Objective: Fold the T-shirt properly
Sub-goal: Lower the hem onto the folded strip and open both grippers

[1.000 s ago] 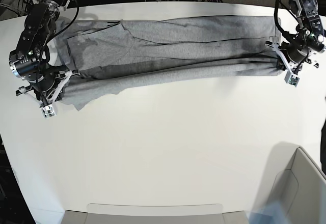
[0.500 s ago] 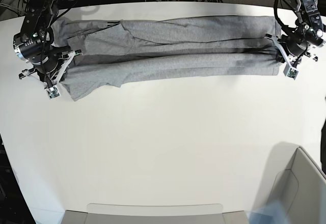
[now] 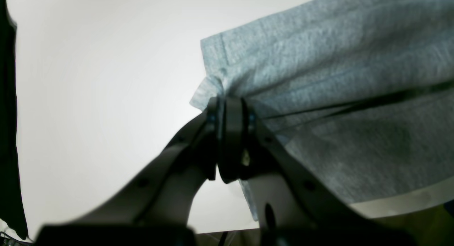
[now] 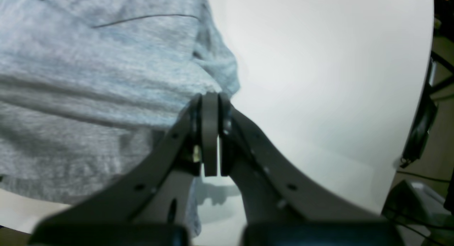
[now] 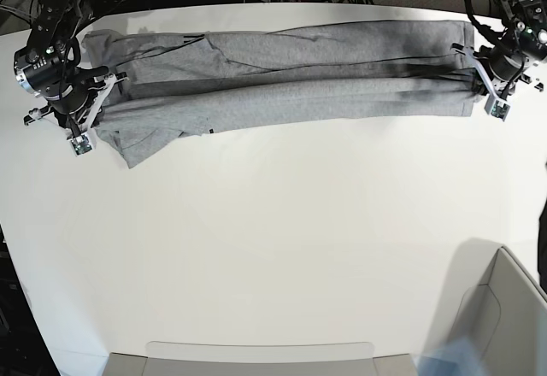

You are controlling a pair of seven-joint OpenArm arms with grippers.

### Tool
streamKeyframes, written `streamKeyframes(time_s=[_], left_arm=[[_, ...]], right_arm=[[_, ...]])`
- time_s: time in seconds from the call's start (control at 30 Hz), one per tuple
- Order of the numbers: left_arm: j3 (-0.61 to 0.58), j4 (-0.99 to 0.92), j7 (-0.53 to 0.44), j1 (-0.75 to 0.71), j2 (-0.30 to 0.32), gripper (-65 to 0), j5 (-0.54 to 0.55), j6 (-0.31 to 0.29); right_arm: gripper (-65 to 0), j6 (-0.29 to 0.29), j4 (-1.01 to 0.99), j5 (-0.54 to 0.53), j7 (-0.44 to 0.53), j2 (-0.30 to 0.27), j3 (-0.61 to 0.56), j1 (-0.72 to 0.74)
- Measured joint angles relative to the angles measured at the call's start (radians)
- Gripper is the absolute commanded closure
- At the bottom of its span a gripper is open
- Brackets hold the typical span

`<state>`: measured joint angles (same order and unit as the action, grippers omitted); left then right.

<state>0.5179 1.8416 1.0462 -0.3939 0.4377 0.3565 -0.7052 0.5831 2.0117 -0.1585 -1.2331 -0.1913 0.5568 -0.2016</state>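
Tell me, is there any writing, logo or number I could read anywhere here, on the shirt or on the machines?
None can be read.
T-shirt: plain grey, no print or label showing.
Left gripper and right gripper: dark fingers, no markings legible.
Table: bare white, no text.

A white table (image 5: 273,248) with rounded far corners carries everything, and its top is plain and matte. Directly on it lies the heather-grey T-shirt (image 5: 291,85), drawn out into a long, narrow band of lengthwise folds along the far edge, reaching nearly from one side of the table to the other; one looser flap of cloth spills toward the near side at the base view's left end. At the near edge a pale grey bin (image 5: 491,325) shows at the corner and a flat grey ledge (image 5: 256,357) along the middle, though whether either rests on the table is hard to tell.
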Motion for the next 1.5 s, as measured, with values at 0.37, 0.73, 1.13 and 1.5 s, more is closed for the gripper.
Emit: streamKeyframes(time_s=[0.37, 0.73, 1.13, 1.5], left_arm=[[-0.015, -0.006, -0.001, -0.072, -0.016, 0.0, -0.006, 0.001], [-0.05, -0.088, -0.007, -0.066, -0.026, -19.0, -0.012, 0.001], [0.272, 0.035, 0.249, 0.073, -0.16, -35.6, -0.034, 0.008], [0.251, -0.077, 0.345, 0.187, -0.156, -35.8, -0.016, 0.008]], right_arm=[[0.0, 0.001, -0.002, 0.002, 0.0, -0.002, -0.002, -0.058], [0.0, 0.002, -0.005, 0.008, 0.0, -0.003, -0.002, -0.08], [-9.7, 0.003, -0.006, 0.02, -0.001, -0.002, -0.002, -0.08], [-9.6, 0.004, -0.045, 0.024, -0.001, -0.002, -0.002, -0.075]])
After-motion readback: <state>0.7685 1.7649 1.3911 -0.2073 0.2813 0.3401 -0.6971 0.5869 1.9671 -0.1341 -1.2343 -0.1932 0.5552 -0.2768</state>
